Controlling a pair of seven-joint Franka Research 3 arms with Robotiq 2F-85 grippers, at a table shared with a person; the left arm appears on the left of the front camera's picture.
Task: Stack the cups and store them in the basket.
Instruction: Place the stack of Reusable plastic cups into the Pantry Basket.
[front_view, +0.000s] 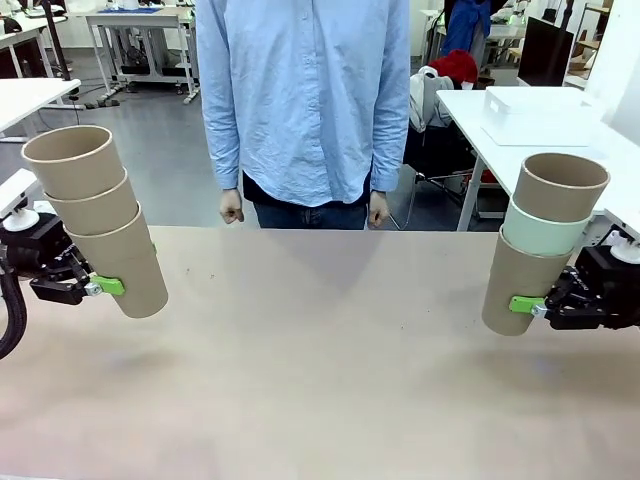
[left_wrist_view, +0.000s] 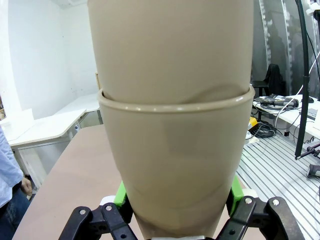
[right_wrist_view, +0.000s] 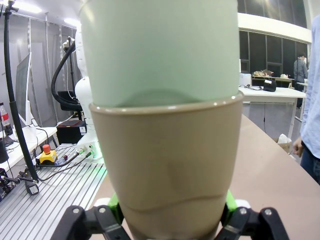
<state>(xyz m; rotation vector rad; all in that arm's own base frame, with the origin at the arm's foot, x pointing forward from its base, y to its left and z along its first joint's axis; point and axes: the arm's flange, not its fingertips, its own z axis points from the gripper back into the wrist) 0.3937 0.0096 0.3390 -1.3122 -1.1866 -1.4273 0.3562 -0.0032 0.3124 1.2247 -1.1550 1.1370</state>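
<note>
My left gripper (front_view: 118, 283) is shut on the lowest of three nested tan cups (front_view: 95, 215). It holds this stack above the table's left side, leaning with the mouth up and to the left. In the left wrist view the green pads (left_wrist_view: 121, 192) clamp the bottom cup (left_wrist_view: 175, 160). My right gripper (front_view: 522, 298) is shut on a tan cup (front_view: 518, 268) with the mint green cup (front_view: 545, 228) nested in it and a tan cup (front_view: 560, 185) on top. The right wrist view shows the mint cup (right_wrist_view: 160, 50) seated in the tan one (right_wrist_view: 167, 160). The basket is out of view.
A person in a light blue shirt (front_view: 300, 90) stands at the far side, both hands (front_view: 232, 207) down at the table's edge. The tan tabletop (front_view: 320, 360) lies bare between the arms. A white flat box (front_view: 530, 108) sits on a side table far right.
</note>
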